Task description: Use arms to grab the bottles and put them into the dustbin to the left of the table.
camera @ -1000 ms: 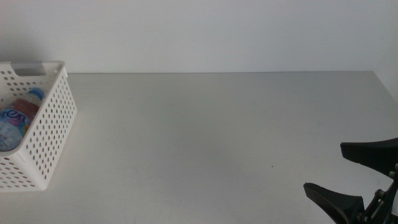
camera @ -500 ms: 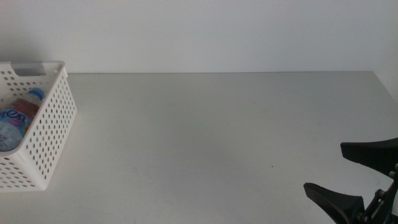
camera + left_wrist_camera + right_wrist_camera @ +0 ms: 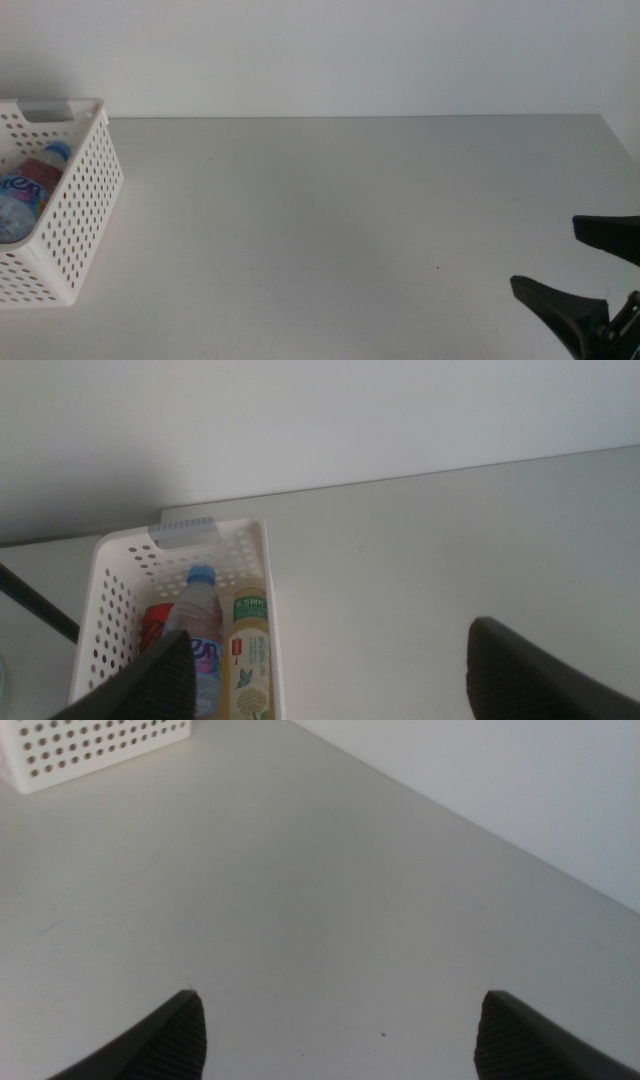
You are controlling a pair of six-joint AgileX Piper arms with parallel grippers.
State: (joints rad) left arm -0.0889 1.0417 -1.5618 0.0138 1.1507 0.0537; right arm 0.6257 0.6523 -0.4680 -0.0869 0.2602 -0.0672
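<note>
The white perforated dustbin stands at the table's left edge. In the left wrist view the dustbin holds the three bottles side by side: a pale-yellow tea bottle, a clear water bottle with a blue cap and a red can. My left gripper hangs open above the table just beside the bin, holding nothing. My right gripper is open and empty at the table's front right corner; the right gripper shows only bare tabletop between its jaws.
The light-grey table stretches bare from the bin to the right edge. A white wall rises behind it. The left arm is out of the middle view.
My right gripper has drawn back a little toward the right edge of the middle view. The bin and its contents have not moved.
</note>
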